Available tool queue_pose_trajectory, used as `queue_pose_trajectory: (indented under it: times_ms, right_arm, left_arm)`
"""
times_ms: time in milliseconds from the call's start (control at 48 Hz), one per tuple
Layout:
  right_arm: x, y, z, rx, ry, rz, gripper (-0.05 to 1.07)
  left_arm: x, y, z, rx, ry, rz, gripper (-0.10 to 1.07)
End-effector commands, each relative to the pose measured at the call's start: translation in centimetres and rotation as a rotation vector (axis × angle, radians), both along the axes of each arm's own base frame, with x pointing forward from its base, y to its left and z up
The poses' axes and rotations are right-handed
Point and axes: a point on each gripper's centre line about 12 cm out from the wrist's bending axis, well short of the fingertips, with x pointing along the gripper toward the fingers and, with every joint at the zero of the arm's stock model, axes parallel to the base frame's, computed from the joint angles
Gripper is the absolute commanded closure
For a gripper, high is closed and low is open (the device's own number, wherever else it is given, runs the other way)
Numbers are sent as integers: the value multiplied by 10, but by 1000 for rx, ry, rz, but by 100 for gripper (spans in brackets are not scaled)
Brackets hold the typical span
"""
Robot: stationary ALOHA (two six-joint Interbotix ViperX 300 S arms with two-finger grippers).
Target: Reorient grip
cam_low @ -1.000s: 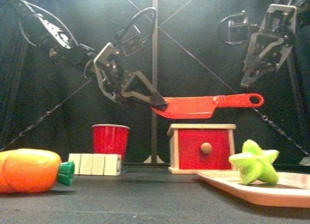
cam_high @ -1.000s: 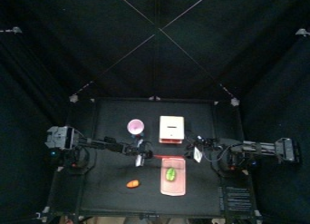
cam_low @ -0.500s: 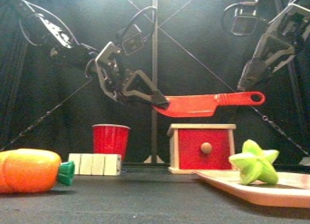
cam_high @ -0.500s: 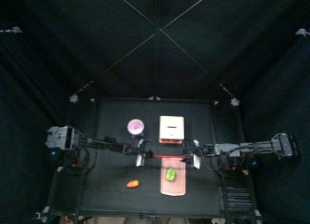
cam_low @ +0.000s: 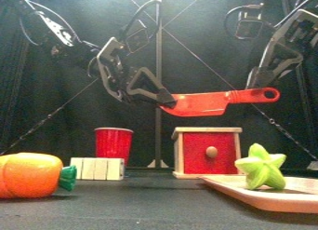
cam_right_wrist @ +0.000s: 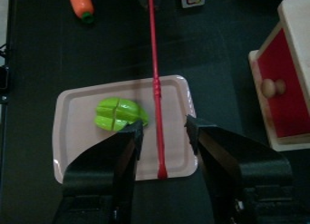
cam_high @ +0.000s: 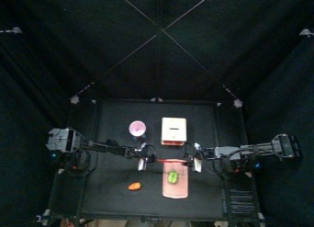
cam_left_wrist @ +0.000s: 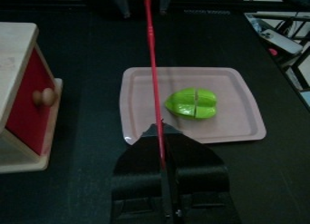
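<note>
A red toy knife (cam_low: 205, 103) hangs level in the air above the table. My left gripper (cam_low: 159, 98) is shut on its blade end; the left wrist view shows the knife (cam_left_wrist: 151, 73) edge-on, running away from the jaws. My right gripper (cam_low: 265, 83) is at the handle end. In the right wrist view the knife (cam_right_wrist: 154, 64) runs between the two jaws, which stand open on either side with a gap. In the top view both grippers, left (cam_high: 149, 161) and right (cam_high: 196, 161), meet over the table's middle.
A pink tray (cam_high: 175, 188) holds a green star-shaped fruit (cam_low: 262, 167) at the front right. An orange carrot (cam_low: 30, 175) lies front left. A red cup (cam_low: 113, 142), a small white block (cam_low: 97, 169) and a wooden box with a red door (cam_low: 207, 152) stand behind.
My right gripper has come in from the right and now straddles the knife's handle. The left gripper has shifted the knife slightly, its handle end a little higher.
</note>
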Motion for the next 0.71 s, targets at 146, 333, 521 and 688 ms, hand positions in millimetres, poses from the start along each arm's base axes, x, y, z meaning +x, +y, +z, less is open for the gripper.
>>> queue_pose_trajectory:
  times_ms: [146, 333, 521, 688]
  right_arm:
    - [3, -1, -4, 9, 0, -9, 24]
    - [4, -1, -5, 10, 0, -10, 25]
    - [4, -1, -6, 10, 5, -10, 35]
    - [4, 0, -7, 20, 6, -15, 44]
  left_arm:
    - [8, -1, 14, 2, -49, -7, 76]
    - [8, 0, 13, 2, -44, -4, 76]
    - [10, 0, 12, 2, -44, -4, 76]
    - [11, 0, 12, 1, -46, -3, 76]
